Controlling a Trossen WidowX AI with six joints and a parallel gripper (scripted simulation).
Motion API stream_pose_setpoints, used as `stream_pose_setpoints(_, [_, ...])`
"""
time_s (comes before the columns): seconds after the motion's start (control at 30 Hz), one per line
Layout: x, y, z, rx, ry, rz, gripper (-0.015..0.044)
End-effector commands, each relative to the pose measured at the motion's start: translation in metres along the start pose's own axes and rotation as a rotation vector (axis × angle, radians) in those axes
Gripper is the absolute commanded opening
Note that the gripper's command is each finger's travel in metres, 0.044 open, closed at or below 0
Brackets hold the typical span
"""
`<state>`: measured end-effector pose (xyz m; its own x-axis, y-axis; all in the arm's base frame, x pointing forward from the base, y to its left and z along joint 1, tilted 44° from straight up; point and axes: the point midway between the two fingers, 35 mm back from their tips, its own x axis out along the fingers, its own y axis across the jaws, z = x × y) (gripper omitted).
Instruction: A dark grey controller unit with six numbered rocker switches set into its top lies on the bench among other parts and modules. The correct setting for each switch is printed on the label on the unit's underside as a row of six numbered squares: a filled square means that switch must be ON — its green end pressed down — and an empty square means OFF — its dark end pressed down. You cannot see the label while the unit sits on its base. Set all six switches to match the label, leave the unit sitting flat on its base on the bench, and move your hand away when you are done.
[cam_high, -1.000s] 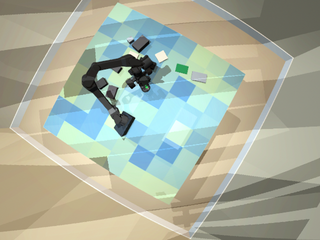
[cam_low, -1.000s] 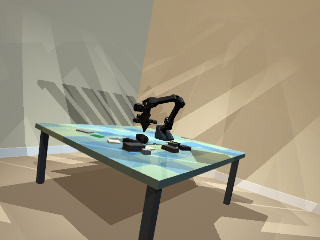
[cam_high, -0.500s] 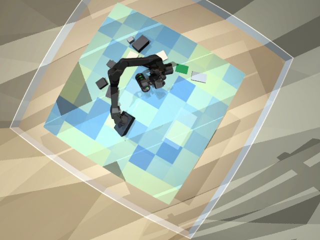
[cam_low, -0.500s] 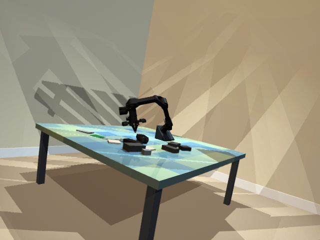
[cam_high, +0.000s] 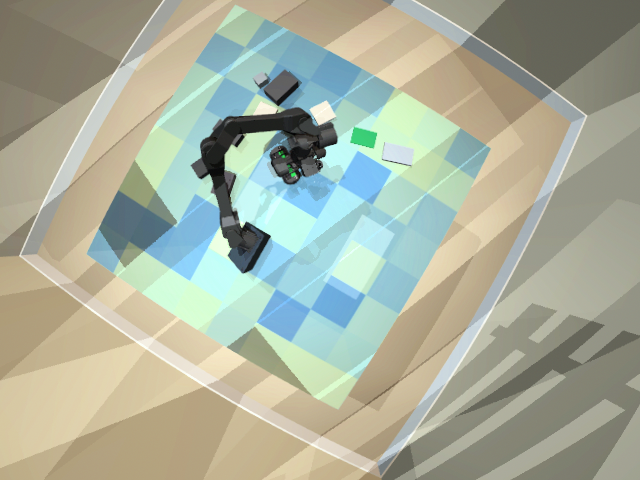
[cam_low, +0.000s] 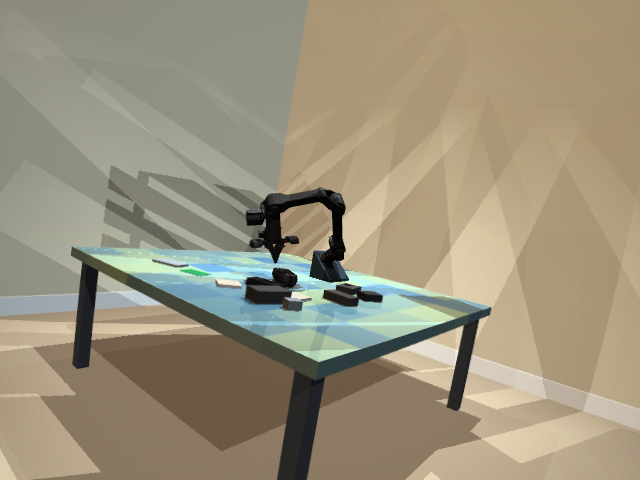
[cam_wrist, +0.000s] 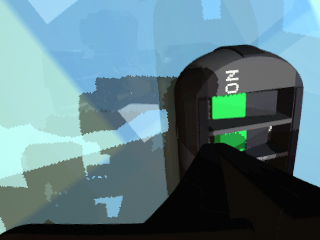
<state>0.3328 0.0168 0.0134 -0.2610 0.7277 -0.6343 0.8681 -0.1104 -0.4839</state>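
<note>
The dark grey controller unit (cam_high: 284, 165) (cam_low: 284, 277) sits on the bench with its switches facing up. In the wrist view the end of the unit (cam_wrist: 260, 72) shows the ON marking and two switches with green ends. The remaining switches are hidden behind the dark fingers there, and the label on the underside is out of sight. The top view shows green patches along the top, with the arm's hand close beside them. My gripper (cam_low: 275, 259) (cam_wrist: 212, 154) is shut and empty. It points down, with its tips a little above the unit; contact is not visible.
A dark box (cam_high: 280, 86) (cam_low: 267, 294) and small grey cube (cam_high: 261, 79) (cam_low: 292, 303) stand nearby. A cream tile (cam_high: 323, 112) (cam_low: 227, 283), green plate (cam_high: 363, 137) (cam_low: 194, 272) and pale plate (cam_high: 397, 153) (cam_low: 170, 262) lie beyond. Several dark blocks lie near the arm.
</note>
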Motion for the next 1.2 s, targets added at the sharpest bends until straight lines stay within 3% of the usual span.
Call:
stream_pose_setpoints(0.0, [-0.006, -0.023, -0.009, -0.002, 0.008, 0.07, 0.0])
stream_pose_setpoints(1.17, [0.037, -0.021, -0.011, 0.001, 0.002, 0.218, 0.0])
